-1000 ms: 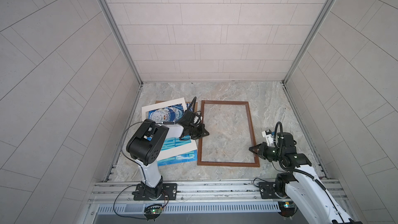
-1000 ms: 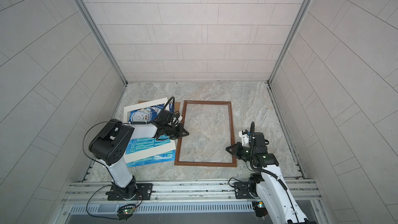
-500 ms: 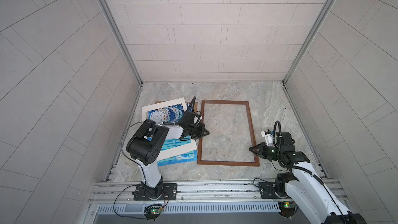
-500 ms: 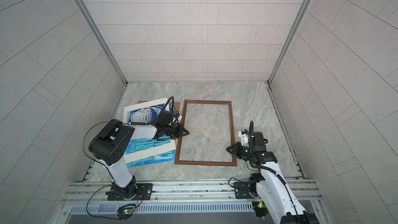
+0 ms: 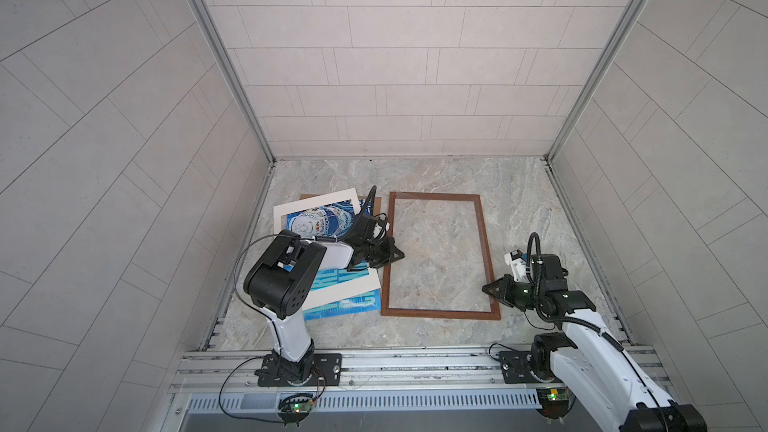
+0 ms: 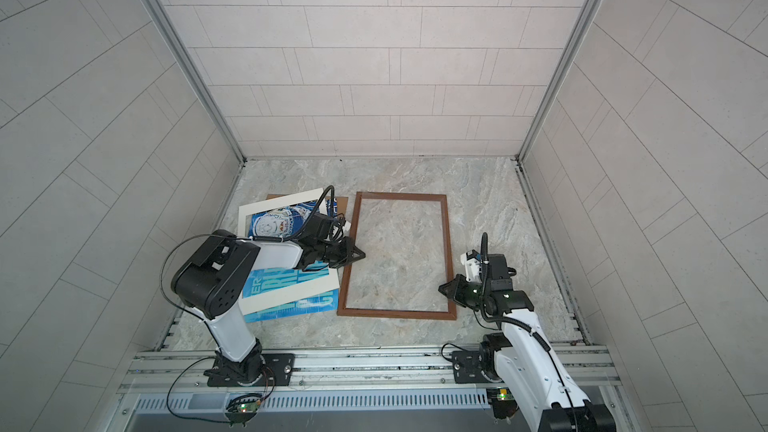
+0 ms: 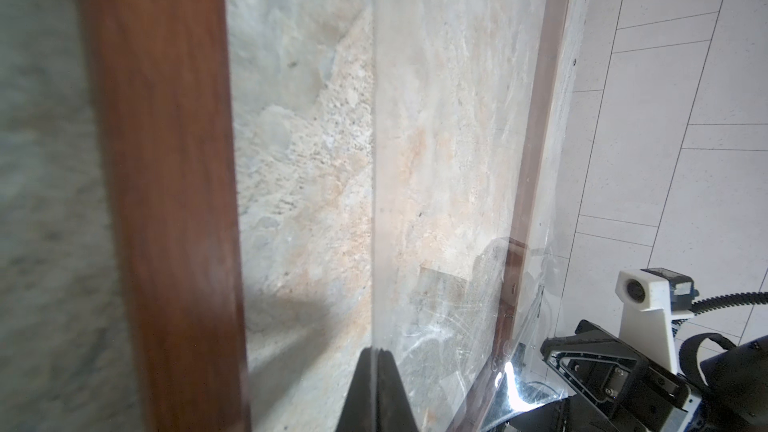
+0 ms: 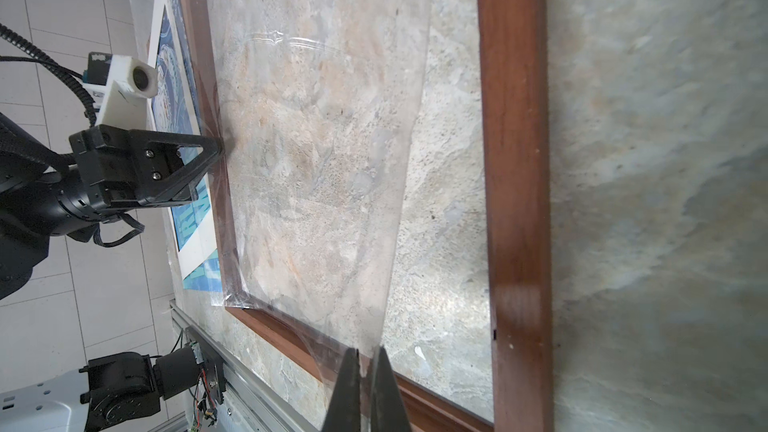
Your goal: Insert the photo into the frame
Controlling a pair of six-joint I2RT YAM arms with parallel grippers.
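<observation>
The dark-brown frame [image 5: 484,243] lies flat on the marble floor in both top views, its middle showing stone. A clear plastic sheet [image 8: 324,139] hangs slightly above it, stretched between my two grippers. My left gripper [image 7: 377,353] is shut on one edge of the sheet, over the frame's left rail [image 5: 386,268]. My right gripper [image 8: 365,353] is shut on the opposite edge, near the frame's near right corner [image 6: 451,313]. The blue photo [image 5: 332,222] lies left of the frame, partly under a white mat [image 5: 316,203] and my left arm.
A brown backing board [image 5: 377,201] peeks out under the photo pile at its far corner. Tiled walls close in the left, right and back. A metal rail [image 5: 415,363] with both arm bases runs along the front edge.
Both grippers stay shut on the sheet in nearly the same places. The right arm's body has shifted slightly.
</observation>
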